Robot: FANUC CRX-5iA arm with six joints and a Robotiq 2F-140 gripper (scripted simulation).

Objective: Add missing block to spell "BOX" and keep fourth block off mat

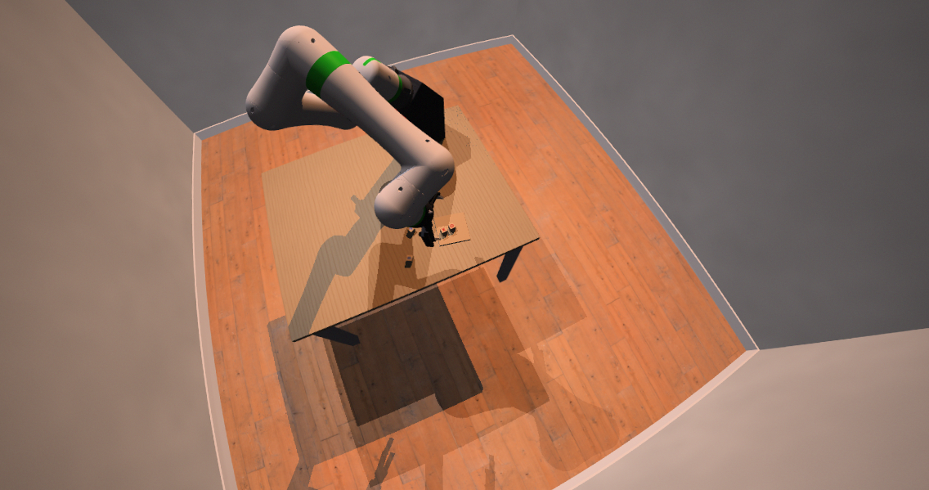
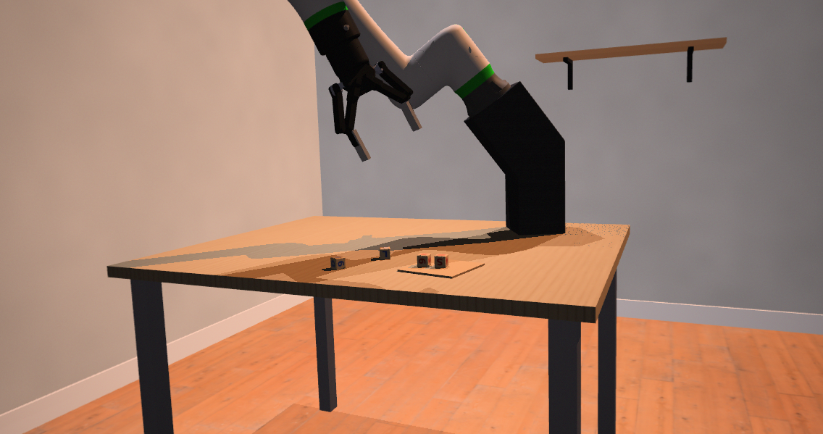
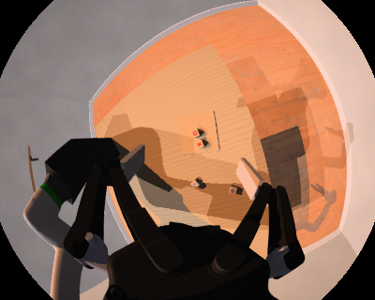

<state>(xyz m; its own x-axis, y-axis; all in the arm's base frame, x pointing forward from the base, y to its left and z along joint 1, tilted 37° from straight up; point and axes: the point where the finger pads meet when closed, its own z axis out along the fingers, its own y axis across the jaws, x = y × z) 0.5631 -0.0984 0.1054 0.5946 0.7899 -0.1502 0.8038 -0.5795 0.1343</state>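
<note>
A thin wooden mat (image 1: 463, 237) (image 2: 463, 269) (image 3: 209, 123) lies near the table's front edge. Two blocks with red letters stand side by side on it, one (image 1: 443, 229) (image 2: 424, 260) (image 3: 202, 144) beside the other (image 1: 453, 228) (image 2: 440, 261) (image 3: 195, 133); the letters are too small to read. Two more blocks lie off the mat: a near one (image 1: 410, 232) (image 2: 385, 252) (image 3: 198, 183) and a farther one (image 1: 408, 261) (image 2: 337, 263) (image 3: 235, 188). My gripper (image 1: 427, 235) (image 2: 387, 137) (image 3: 192, 159) is wide open and empty, tilted, high above the table near the loose blocks.
The wooden table (image 1: 311, 227) (image 2: 518, 281) carries the robot's black base (image 2: 529, 172) at its back. A wall shelf (image 2: 627, 48) hangs behind, well away. The arm's shadow falls across the table around the blocks.
</note>
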